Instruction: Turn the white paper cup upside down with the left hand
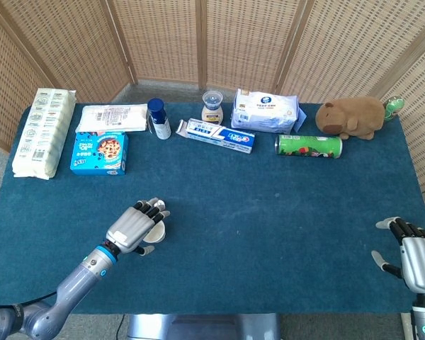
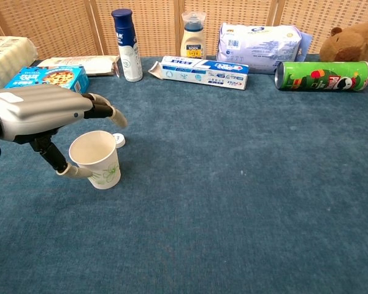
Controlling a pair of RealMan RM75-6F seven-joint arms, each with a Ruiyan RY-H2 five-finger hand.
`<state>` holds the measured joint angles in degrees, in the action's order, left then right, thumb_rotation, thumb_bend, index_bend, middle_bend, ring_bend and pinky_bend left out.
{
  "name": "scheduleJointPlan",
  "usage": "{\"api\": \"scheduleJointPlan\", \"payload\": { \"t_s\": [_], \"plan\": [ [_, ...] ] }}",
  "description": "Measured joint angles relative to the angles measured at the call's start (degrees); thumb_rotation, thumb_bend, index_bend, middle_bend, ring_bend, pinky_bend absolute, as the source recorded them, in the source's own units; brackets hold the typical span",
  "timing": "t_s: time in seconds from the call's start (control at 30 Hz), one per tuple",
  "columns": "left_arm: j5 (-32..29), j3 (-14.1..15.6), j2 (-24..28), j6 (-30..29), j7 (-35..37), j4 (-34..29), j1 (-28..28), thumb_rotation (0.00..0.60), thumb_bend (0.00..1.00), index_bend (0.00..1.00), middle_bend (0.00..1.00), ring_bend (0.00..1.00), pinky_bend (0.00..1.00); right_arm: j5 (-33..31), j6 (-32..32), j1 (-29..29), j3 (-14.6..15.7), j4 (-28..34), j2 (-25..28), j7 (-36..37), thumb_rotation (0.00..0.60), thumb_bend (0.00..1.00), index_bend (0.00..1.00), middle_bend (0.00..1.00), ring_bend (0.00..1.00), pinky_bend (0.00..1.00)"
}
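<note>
The white paper cup (image 2: 99, 160) with a green leaf print stands upright, mouth up, on the blue table at the front left. My left hand (image 2: 42, 115) is at the cup from its left. Its thumb (image 2: 73, 173) touches the cup's side and its fingers (image 2: 107, 113) reach spread past the rim without closing. In the head view my left hand (image 1: 136, 226) covers most of the cup (image 1: 159, 231). My right hand (image 1: 417, 251) is held open above the table's front right corner, holding nothing.
A small white cap (image 2: 118, 139) lies just behind the cup. Along the back stand a cookie box (image 1: 100, 151), a blue bottle (image 1: 158, 117), a toothpaste box (image 1: 219, 134), a jar (image 1: 212, 106), a wipes pack (image 1: 266, 110), a green can (image 1: 309, 146) and a plush toy (image 1: 354, 116).
</note>
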<state>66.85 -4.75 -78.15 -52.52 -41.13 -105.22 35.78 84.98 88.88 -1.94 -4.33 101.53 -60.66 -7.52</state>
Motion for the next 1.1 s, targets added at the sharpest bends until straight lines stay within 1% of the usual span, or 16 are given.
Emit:
{"api": "scheduleJointPlan", "payload": {
  "t_s": [0.23, 0.37, 0.7, 0.77, 0.83, 1.0, 1.1],
  "plan": [
    [-3.9, 1.3, -0.7, -0.4, -1.0, 0.1, 1.2, 0.381, 0.26, 0.19, 0.12, 0.00, 0.15, 0.0, 0.1, 0.2, -0.1, -0.2, -0.1, 0.7, 0.600, 0.25, 0.35, 0.35, 0.40, 0.42],
    [-4.7, 1.9, -1.3, -1.9, -1.6, 0.3, 1.4, 0.380, 0.27, 0.19, 0.12, 0.00, 0.15, 0.1, 0.3, 0.3, -0.2, -0.4, -0.1, 1.1, 0.600, 0.25, 0.35, 0.35, 0.40, 0.42],
    [-5.7, 2.8, -3.1, -4.3, -0.6, 1.4, 1.8, 0.393, 0.29, 0.30, 0.12, 0.00, 0.15, 0.3, 0.9, 0.9, 0.0, -1.1, -0.5, 1.9, 0.600, 0.25, 0.36, 0.36, 0.41, 0.43],
    [-5.7, 2.8, -3.3, -4.4, -0.1, 1.6, 1.8, 0.393, 0.29, 0.35, 0.12, 0.00, 0.15, 0.2, 1.1, 1.0, -0.1, -1.3, -0.7, 2.3, 0.600, 0.25, 0.37, 0.36, 0.41, 0.43],
    [-6.1, 2.5, -3.6, -4.4, 1.2, 1.8, 1.9, 0.390, 0.29, 0.38, 0.12, 0.00, 0.12, -0.1, 0.9, 1.1, -0.1, -1.5, -0.8, 2.6, 0.600, 0.25, 0.37, 0.36, 0.41, 0.43],
    [-7.0, 1.4, -3.8, -3.8, 5.3, 2.0, 2.1, 0.383, 0.29, 0.38, 0.12, 0.00, 0.10, 0.1, 0.6, 1.1, 0.0, -1.4, -0.7, 2.2, 0.600, 0.25, 0.37, 0.36, 0.41, 0.43],
    [-7.4, 0.5, -3.6, -3.6, 8.2, 1.8, 2.1, 0.384, 0.29, 0.38, 0.12, 0.00, 0.06, 0.4, 0.8, 1.0, 0.0, -1.5, -1.0, 2.2, 0.600, 0.25, 0.37, 0.36, 0.41, 0.43]
  ]
}}
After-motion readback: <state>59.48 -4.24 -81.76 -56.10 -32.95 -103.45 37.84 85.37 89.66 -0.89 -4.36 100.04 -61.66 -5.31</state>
